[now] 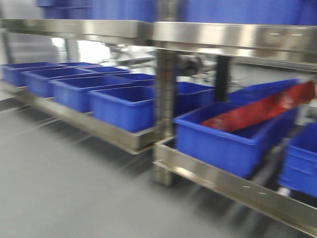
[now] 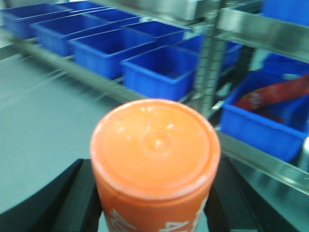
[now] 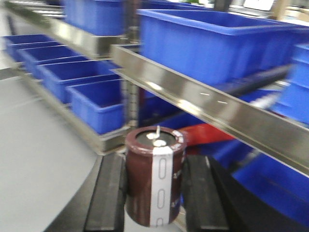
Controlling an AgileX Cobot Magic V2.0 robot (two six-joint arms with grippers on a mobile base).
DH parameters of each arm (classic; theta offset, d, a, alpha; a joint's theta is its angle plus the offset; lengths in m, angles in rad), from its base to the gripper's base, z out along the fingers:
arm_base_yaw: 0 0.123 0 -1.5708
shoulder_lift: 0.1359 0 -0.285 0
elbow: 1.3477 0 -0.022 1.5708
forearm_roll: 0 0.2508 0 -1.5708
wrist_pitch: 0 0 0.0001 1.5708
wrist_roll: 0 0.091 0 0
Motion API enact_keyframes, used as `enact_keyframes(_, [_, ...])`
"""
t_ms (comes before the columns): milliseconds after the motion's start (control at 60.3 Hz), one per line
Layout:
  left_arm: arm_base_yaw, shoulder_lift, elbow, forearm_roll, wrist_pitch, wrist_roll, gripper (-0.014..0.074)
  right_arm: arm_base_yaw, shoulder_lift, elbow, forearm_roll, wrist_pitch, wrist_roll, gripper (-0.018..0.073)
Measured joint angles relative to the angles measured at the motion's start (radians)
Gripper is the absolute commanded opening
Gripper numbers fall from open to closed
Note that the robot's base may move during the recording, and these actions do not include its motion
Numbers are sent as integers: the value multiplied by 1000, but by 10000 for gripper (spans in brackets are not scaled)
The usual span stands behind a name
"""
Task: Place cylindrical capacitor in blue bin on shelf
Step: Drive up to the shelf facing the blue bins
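row of bins (image 1: 121,106) on shelf (image 1: 208,32) lower tier, packet (image 1: 262,110) lying in right bin (image 1: 218,141)

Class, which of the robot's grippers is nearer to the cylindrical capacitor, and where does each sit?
Right. The right gripper is shut on the cylindrical capacitor, one finger on each side. The left gripper grips an orange can instead; no capacitor appears in its wrist view.

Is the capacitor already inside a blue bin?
No, the capacitor is clamped upright in the right gripper, short of the shelf.
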Motion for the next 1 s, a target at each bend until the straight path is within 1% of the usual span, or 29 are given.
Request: enact_keyframes(995, [0,0,0,0,0,0,-111,0,0,0,0,0,0,-162])
